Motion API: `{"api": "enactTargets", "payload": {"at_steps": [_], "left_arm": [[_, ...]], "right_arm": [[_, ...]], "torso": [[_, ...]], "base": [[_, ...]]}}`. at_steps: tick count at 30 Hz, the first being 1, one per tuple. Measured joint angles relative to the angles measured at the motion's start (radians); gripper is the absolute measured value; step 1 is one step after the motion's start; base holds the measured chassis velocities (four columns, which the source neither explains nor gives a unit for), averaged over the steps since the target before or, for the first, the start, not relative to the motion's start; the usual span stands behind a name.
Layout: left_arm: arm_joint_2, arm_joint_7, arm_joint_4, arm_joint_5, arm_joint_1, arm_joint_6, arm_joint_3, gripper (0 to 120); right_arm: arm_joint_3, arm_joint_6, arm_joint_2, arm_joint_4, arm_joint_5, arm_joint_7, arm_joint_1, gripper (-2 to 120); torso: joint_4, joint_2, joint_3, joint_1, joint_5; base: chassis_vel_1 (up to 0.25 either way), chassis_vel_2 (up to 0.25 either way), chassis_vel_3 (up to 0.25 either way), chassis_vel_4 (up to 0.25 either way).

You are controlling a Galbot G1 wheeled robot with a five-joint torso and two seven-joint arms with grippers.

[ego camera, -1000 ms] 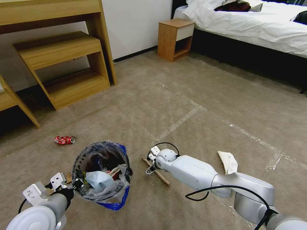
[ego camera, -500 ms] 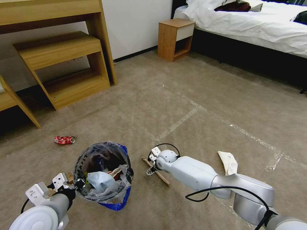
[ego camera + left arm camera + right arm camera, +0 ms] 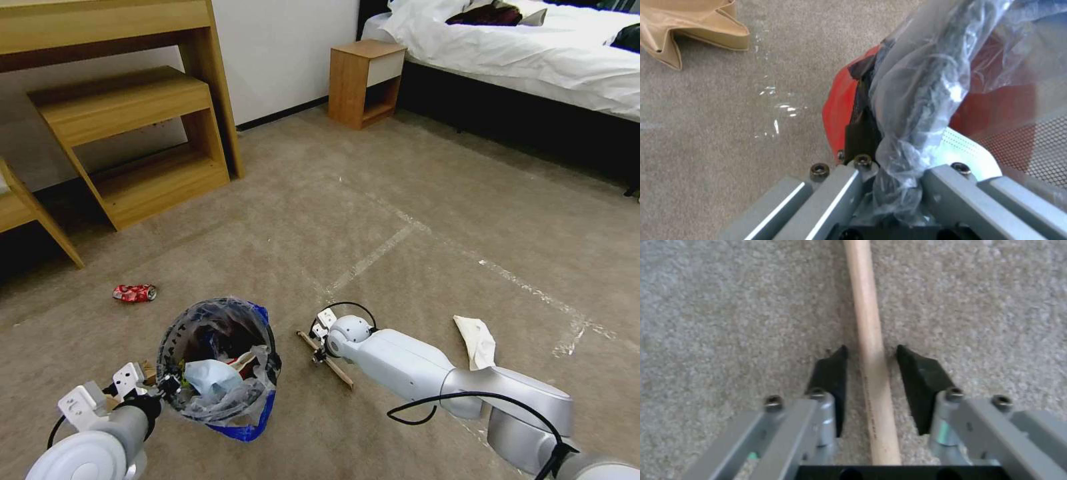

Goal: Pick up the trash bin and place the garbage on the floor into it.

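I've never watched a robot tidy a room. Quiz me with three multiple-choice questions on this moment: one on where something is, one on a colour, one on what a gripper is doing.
1. Where does the crushed can lie?
A. Inside the trash bin
B. On the floor, on the desk side of the bin
C. On the bed

2. What colour is the trash bin under its clear bag?
A. Red
B. Green
C. White

3. How does the right gripper stand to the wooden stick?
A. Open, one finger on each side of it
C. Holding it over the bin
B. Far from it, near the tissue

Answers: 1 B, the head view shows it on the carpet between bin and desk. 2 A, the left wrist view shows the red wall where the left gripper clamps the rim. 3 A, the right wrist view shows gaps beside the stick.
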Motion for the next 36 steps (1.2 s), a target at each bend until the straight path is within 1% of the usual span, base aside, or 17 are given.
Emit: {"api": "enactTargets", "payload": {"at_steps": [3,4,5,6,7,8,21,23,24,25,28,29,30,32,33,35,36], "left_arm": [[0.003,0.000,0.000,0.000,-0.003,0.000,0.000,0],[0.003,0.000,0.000,0.000,-0.003,0.000,0.000,0],[0.003,0.000,0.000,0.000,-0.003,0.000,0.000,0],[0.003,-0.001,0.001,-0.001,-0.004,0.000,0.000,0],[0.003,-0.001,0.001,-0.001,-0.004,0.000,0.000,0],[0.003,-0.002,0.002,-0.001,-0.004,0.000,0.000,0],[0.007,-0.007,0.003,-0.011,-0.008,0.000,-0.004,0],[0.016,-0.019,-0.005,-0.032,-0.008,0.000,-0.010,0],[0.022,-0.023,-0.012,-0.041,-0.005,0.000,-0.013,0],[0.022,-0.023,-0.012,-0.041,-0.005,0.000,-0.013,0],[0.040,-0.036,-0.027,-0.063,-0.001,0.000,-0.022,0],[0.040,-0.036,-0.027,-0.063,-0.001,0.000,-0.022,0],[0.048,-0.040,-0.031,-0.071,0.000,0.000,-0.025,0],[0.049,-0.041,-0.032,-0.076,-0.002,0.000,-0.026,0],[0.049,-0.041,-0.032,-0.076,-0.002,0.000,-0.026,0],[0.049,-0.042,-0.032,-0.077,-0.003,0.000,-0.025,0],[0.048,-0.042,-0.032,-0.077,-0.002,0.000,-0.024,0]], "right_arm": [[-0.001,0.000,-0.003,0.000,-0.001,0.003,0.001,14],[-0.001,0.000,-0.003,0.000,-0.001,0.003,0.001,14],[-0.002,0.000,-0.003,0.000,0.000,0.003,0.002,11],[-0.003,0.000,-0.004,-0.001,0.001,0.002,0.005,4],[-0.003,0.000,-0.004,-0.001,0.001,0.002,0.005,4],[-0.004,-0.001,-0.003,-0.004,0.003,0.002,0.009,0],[0.002,-0.002,-0.001,-0.002,0.013,0.002,0.019,0],[0.051,0.000,-0.002,0.013,0.014,0.002,0.021,0],[0.095,0.014,-0.007,0.043,0.012,0.001,0.038,0],[0.095,0.014,-0.007,0.043,0.012,0.001,0.038,0],[0.194,0.116,-0.044,0.143,-0.026,-0.035,0.094,0],[0.194,0.116,-0.044,0.143,-0.026,-0.035,0.094,0],[0.252,0.262,-0.057,0.163,-0.052,-0.101,0.127,0],[0.297,0.497,-0.056,0.143,-0.064,-0.250,0.149,0],[0.297,0.497,-0.056,0.143,-0.064,-0.250,0.149,0],[0.352,0.737,-0.052,0.142,-0.045,-0.433,0.160,0],[0.370,0.787,-0.055,0.164,-0.037,-0.469,0.161,0]], "torso": [[0.0001,0.000,0.000,0.000,-0.0002],[0.0001,0.000,0.000,0.000,-0.0002],[0.0002,0.000,0.000,0.000,-0.0001],[0.0002,0.000,0.000,0.000,-0.0001],[0.0002,0.000,0.000,0.000,-0.0001],[0.0003,0.000,0.000,0.000,-0.0001],[0.0001,0.000,0.000,0.000,-0.0002],[0.0000,0.000,0.000,0.000,-0.0002],[0.0001,0.000,0.000,0.000,-0.0001],[0.0001,0.000,0.000,0.000,-0.0001],[0.0002,0.000,0.000,0.000,-0.0002],[0.0002,0.000,0.000,0.000,-0.0002],[-0.0001,0.000,0.000,0.000,-0.0003],[0.0001,0.000,0.000,0.000,-0.0002],[0.0001,0.000,0.000,0.000,-0.0002],[0.0002,0.000,0.000,0.000,-0.0002],[0.0002,0.000,0.000,0.000,-0.0001]], "base": [[0.000,0.000,0.000,0.000],[0.000,0.000,0.000,0.000],[0.000,0.000,0.000,0.000],[0.000,0.000,0.000,0.000],[0.000,0.000,0.000,0.000],[0.000,0.000,0.000,0.000],[0.000,0.000,0.000,0.000],[0.000,0.000,0.000,0.000],[0.000,0.000,0.000,0.000],[0.000,0.000,0.000,0.000],[0.000,0.000,0.000,0.000],[0.000,0.000,0.000,0.000],[0.000,0.000,0.000,0.000],[0.000,0.000,0.000,0.000],[0.000,0.000,0.000,0.000],[0.000,0.000,0.000,0.000],[0.000,0.000,0.000,0.000]]}}
